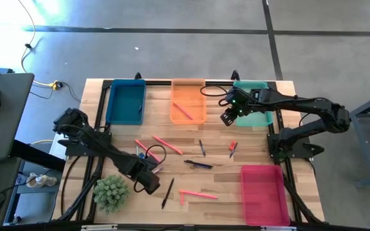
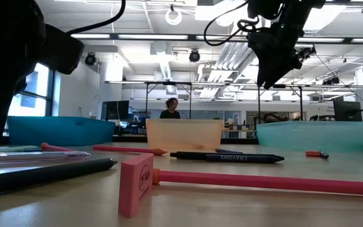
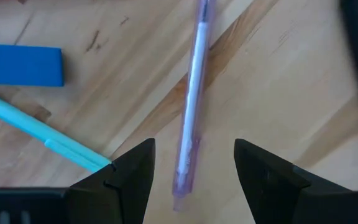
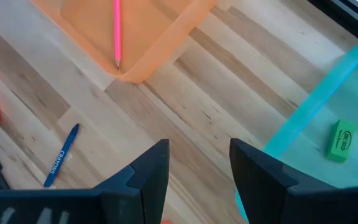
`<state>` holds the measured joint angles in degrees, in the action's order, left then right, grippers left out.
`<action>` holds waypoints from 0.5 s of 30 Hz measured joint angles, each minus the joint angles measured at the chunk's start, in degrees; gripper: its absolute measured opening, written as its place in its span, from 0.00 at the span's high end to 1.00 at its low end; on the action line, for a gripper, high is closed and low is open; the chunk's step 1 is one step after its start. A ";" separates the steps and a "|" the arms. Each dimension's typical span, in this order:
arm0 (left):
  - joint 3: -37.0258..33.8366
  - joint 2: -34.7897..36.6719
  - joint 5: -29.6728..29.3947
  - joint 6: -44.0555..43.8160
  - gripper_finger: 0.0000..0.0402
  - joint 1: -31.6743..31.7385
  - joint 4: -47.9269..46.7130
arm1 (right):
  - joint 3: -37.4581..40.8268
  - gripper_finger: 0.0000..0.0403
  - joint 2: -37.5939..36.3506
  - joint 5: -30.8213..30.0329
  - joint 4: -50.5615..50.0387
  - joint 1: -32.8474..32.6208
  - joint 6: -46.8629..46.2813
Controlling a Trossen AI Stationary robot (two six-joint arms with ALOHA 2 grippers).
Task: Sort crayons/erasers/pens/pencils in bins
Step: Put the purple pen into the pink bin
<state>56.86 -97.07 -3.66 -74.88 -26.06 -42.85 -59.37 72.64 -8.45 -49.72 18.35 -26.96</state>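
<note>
The left hand [image 1: 151,186] hangs low over the front left of the wooden surface [image 1: 249,151], beside a spiky green plant [image 1: 110,192], its fingers [image 3: 126,177] spread wide and empty; in its wrist view a purple pen [image 3: 190,118] lies on the wood right between them, with a blue eraser [image 3: 20,65] and a light blue stick [image 3: 42,132] close by. The right hand [image 1: 229,117] is raised at the near edge of the teal bin [image 1: 262,119], between it and the orange bin [image 1: 188,119], fingers [image 4: 145,174] parted and holding nothing. Its wrist view shows a green eraser [image 4: 341,140] lying inside the teal bin with dark print too small to read, a pink stick [image 4: 116,31] in the orange bin, and a blue crayon [image 4: 61,155] on the wood lettered "CRAYONS". In the low view a black stick [image 2: 227,157] also reads "CRAYONS", and a pink block eraser [image 2: 136,185] stands at the front with a stamped logo that cannot be made out, a long pink stick [image 2: 263,181] just behind it. The blue bin [image 1: 126,102] sits at the back left and the red bin [image 1: 263,192] at the front right. More pink sticks, dark pens and a small red eraser [image 1: 232,145] are scattered mid-surface. A person [image 2: 171,108] sits far off in the room behind.
</note>
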 joint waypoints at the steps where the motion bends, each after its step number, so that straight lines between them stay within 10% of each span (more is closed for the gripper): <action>1: 0.00 -0.55 0.01 0.01 0.48 -0.11 -0.02 | 0.00 0.60 0.00 0.00 0.00 0.00 0.00; 15: 0.52 -7.02 0.42 -0.12 0.65 -2.28 -0.71 | 0.00 0.60 0.00 -0.08 0.20 0.02 0.05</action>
<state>57.39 -104.09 -3.24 -75.00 -28.35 -43.56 -59.37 72.64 -8.52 -49.52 18.37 -26.91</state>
